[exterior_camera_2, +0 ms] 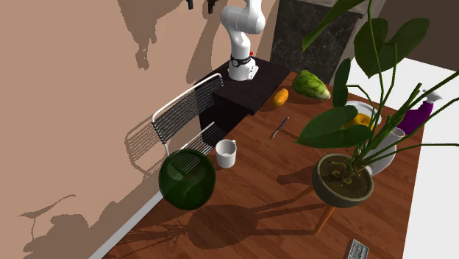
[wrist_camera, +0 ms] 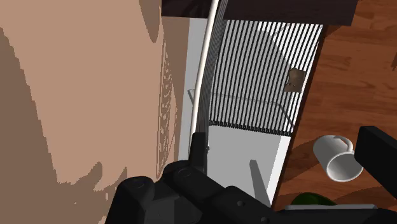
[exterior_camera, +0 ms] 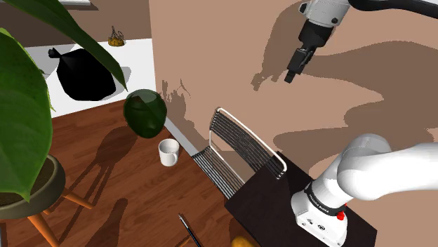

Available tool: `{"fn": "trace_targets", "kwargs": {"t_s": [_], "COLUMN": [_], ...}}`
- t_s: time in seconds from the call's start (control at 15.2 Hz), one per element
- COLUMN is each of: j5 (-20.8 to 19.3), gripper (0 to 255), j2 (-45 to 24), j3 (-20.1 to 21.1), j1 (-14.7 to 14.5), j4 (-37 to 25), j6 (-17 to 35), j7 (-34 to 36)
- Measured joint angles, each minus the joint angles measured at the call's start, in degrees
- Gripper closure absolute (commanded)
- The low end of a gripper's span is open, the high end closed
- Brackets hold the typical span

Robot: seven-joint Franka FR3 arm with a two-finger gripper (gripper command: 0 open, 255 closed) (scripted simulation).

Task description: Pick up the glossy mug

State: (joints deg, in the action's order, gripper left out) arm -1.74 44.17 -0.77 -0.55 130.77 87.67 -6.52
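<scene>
A glossy white mug [exterior_camera: 168, 151] stands upright on the wooden tabletop next to a wire chair [exterior_camera: 239, 151]; in the second exterior view the mug [exterior_camera_2: 226, 152] sits just in front of the chair's seat. My black gripper [exterior_camera: 291, 74] hangs high up by the tan wall, far above the chair and well away from the mug. In the wrist view the gripper [wrist_camera: 286, 167] is open, its fingers apart with nothing between them, and the mug [wrist_camera: 337, 156] lies far below beside the right finger [wrist_camera: 380, 156].
A dark green glass ball [exterior_camera: 144, 112] rests close to the mug. A big potted plant [exterior_camera_2: 340, 179] on a wooden stool stands across the table. A pen [exterior_camera_2: 279, 127] and an orange fruit [exterior_camera_2: 280, 97] lie near my dark stand [exterior_camera: 281, 203].
</scene>
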Motion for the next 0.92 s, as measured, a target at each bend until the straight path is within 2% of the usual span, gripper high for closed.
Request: {"fn": "trace_targets", "kwargs": {"t_s": [0.2,0.53,0.92], "j5": [0.6,2.8,4.6], "gripper": [0,0,0], "j2": [-1.2,-5.6,-14.5], "j3": [0.6,3.4,6.2], "j1": [-0.3,-1.4,-2.5], "j4": [0.7,4.9,6.4], "j6": [1.7,10.2,20.4], "j7": [0.8,4.2,7.4]}}
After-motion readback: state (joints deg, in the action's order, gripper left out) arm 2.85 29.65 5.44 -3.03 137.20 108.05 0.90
